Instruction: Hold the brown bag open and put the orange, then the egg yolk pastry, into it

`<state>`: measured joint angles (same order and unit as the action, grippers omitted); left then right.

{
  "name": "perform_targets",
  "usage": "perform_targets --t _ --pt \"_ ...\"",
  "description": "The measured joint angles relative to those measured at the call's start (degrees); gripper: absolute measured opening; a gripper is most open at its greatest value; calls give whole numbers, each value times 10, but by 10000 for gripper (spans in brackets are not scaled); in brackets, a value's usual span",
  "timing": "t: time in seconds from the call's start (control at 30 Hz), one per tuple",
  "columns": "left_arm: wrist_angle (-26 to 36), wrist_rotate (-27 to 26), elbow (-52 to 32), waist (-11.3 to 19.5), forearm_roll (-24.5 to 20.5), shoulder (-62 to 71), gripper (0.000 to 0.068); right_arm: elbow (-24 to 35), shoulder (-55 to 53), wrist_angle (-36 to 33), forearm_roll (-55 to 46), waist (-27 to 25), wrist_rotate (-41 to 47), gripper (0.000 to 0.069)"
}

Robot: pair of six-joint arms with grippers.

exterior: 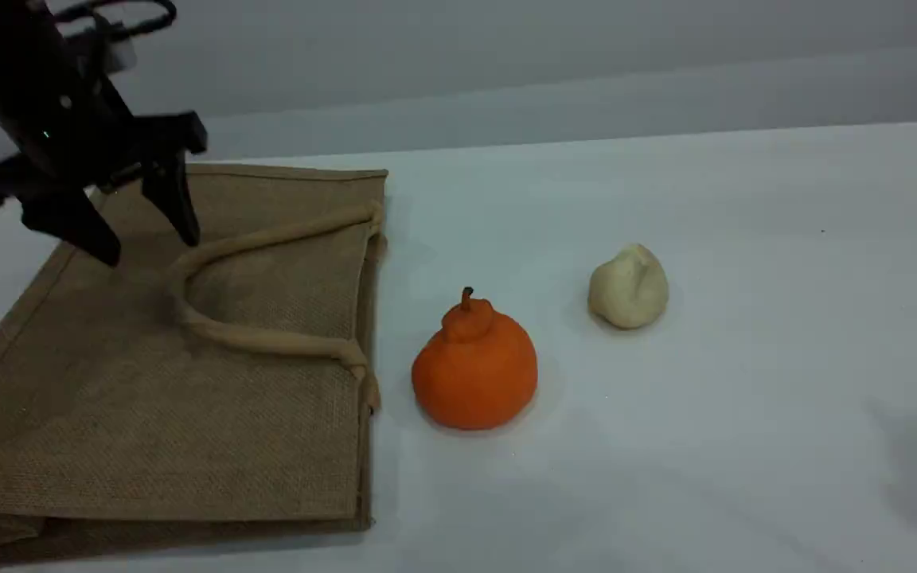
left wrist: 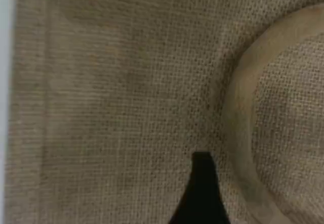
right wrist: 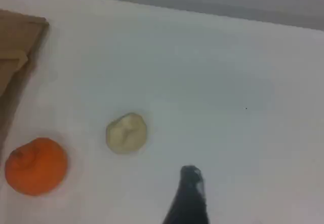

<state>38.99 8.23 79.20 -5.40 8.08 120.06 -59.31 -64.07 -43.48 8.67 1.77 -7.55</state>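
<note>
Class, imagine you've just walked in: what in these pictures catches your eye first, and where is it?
The bright orange stands out at centre, just right of the bag. The big brown bag lies flat on the left, with the open left gripper over it near its handle. A small pale pastry sits right of the orange, farther back.

The left arm (exterior: 21,87) comes in from the top left corner of the scene view, black and slanting down to the right, with a cable (exterior: 116,16) looped above its wrist. The left hand (exterior: 148,245) points downward with both fingers spread wide — two dark tapered fingertips (exterior: 176,203) well apart, gripping nothing. The left wrist view shows just one black fingertip (left wrist: 202,188) of it at the bottom edge. The right arm lies outside the scene view; the right hand (right wrist: 188,196) shows one dark fingertip in its own camera — fingers set wide, holding nothing.
</note>
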Motion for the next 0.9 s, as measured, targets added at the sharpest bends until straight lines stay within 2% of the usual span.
perform_targets --t 0.2,0.43,0.8,0.9 --pt "-13 2 0 0 2 26 519 0 0 -1 0 0 0 553" --pt "-23 2 10 0 29 53 519 0 0 -1 0 0 0 553" --pt "-36 2 10 0 29 78 519 0 0 -1 0 0 0 553" --pt "-36 2 10 0 29 83 495 0 0 -1 0 0 0 553"
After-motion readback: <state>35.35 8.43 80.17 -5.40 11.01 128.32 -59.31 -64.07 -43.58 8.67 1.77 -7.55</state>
